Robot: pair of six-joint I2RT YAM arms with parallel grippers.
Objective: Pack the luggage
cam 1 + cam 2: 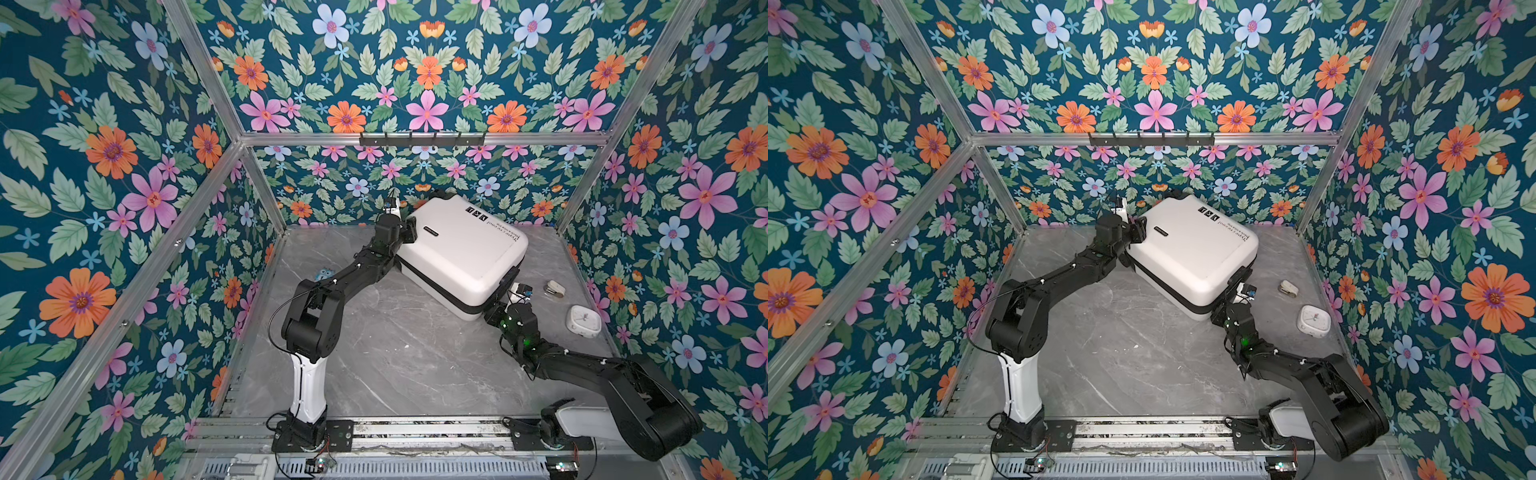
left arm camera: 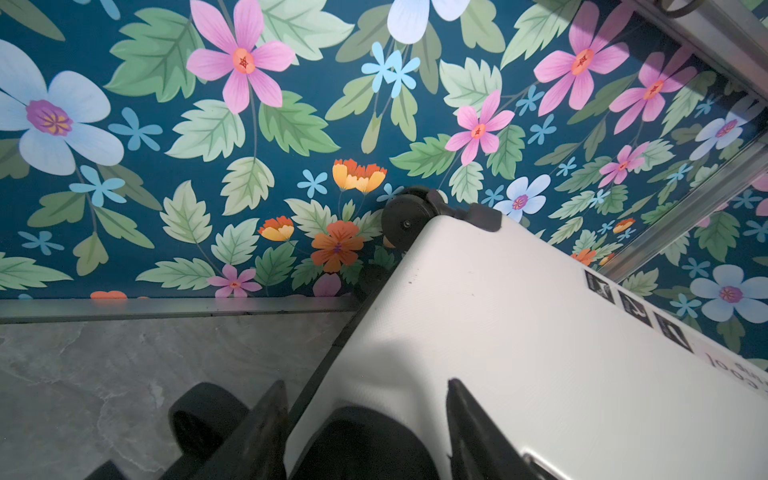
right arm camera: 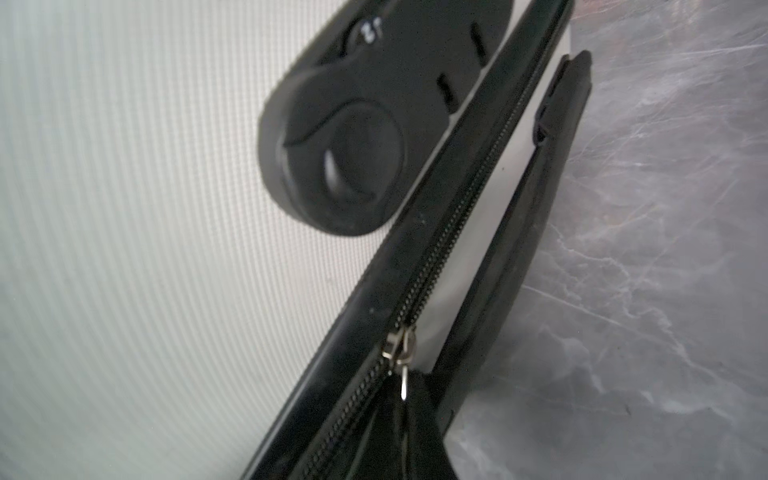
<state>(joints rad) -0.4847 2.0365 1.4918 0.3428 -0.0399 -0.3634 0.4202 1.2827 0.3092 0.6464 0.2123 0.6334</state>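
Print on luggage point(image 1: 461, 249) lid: only "cool" legible; lock point(image 3: 374, 137) digits blurred.

The left hand point(image 2: 365, 392) ran off the bottom of the left wrist view, so I could not tell whether its fingers point(image 2: 461, 411) pinched the luggage point(image 2: 540, 353). In the right wrist view the lock point(image 3: 353, 145) was blurred. The zipper pull point(image 3: 403, 380) vanished at its end into the right hand point(image 3: 405, 415), itself cropped at the bottom. In a top view the printed text point(image 1: 500, 237) was too small to read.

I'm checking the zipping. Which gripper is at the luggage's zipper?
The right gripper, shut on the zipper pull at the near corner of the luggage; the left gripper instead straddles its far left edge.
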